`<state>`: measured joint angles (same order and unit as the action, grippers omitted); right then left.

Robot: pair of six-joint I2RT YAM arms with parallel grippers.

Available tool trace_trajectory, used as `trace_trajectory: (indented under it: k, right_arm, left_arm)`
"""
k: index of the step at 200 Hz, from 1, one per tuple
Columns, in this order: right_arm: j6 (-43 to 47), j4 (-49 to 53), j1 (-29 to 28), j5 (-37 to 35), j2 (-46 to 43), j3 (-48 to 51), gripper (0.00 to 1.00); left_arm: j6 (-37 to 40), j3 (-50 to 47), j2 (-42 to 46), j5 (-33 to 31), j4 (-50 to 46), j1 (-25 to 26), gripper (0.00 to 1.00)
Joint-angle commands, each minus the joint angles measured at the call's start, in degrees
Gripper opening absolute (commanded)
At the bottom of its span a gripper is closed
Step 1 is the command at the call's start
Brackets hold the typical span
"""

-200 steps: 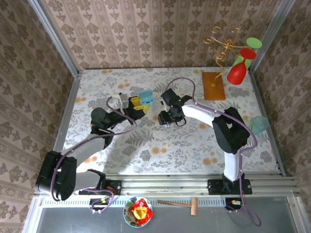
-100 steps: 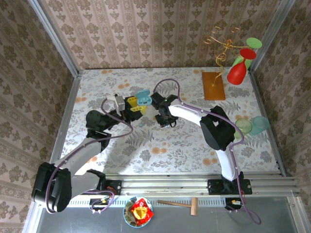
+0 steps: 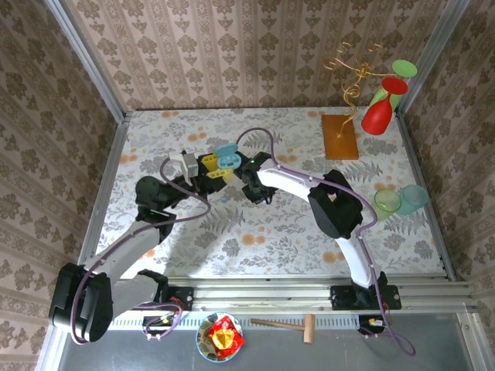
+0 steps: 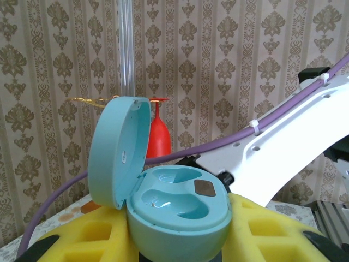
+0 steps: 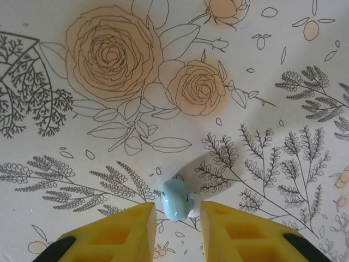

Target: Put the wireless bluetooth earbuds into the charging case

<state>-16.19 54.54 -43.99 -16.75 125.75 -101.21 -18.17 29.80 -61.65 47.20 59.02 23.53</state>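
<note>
Beside the charging case (image 4: 180, 204), on its near right: one earbud (image 5: 176, 199), pale blue, glossy, on the surface (image 5: 272, 82) between the narrowed tips of my right claw (image 5: 178, 215); whether they pinch it I cannot tell. My left claw (image 4: 174, 240) holds the case, lid up. Surface edges lie well off.

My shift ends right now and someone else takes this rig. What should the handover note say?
Left gripper: shut on the open pale blue plastic charging case, lid up, both sockets empty.
Right gripper: jaws either side of a tiny pale blue earbud lying on the floral tablecloth; grip unclear.
Done: case open and held.
To do: lift earbud, seat it in the case.
</note>
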Motion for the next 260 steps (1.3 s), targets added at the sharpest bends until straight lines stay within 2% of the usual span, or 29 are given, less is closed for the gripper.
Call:
trace_trajectory:
  k: [1, 46, 81, 260]
  right_arm:
    - [1.0, 5.0, -1.3, -4.9, 2.3, -3.0, 0.28]
    - [1.0, 10.1, -3.5, -11.1, 5.7, -7.9, 0.27]
    - [0.1, 12.2, -4.3, -12.5, 7.2, -10.3, 0.28]
    - [0.5, 13.5, -4.6, -12.8, 12.0, -13.2, 0.27]
  left_arm:
    - [1.4, -0.3, 2.2, -0.4, -0.2, 0.0, 0.29]
    - [2.0, -0.3, 2.6, -0.5, -1.0, 0.2, 0.29]
    - [2.0, -0.3, 2.7, -0.5, -0.7, 0.4, 0.29]
    - [2.5, -0.1, 2.6, -0.4, -1.3, 0.4, 0.3]
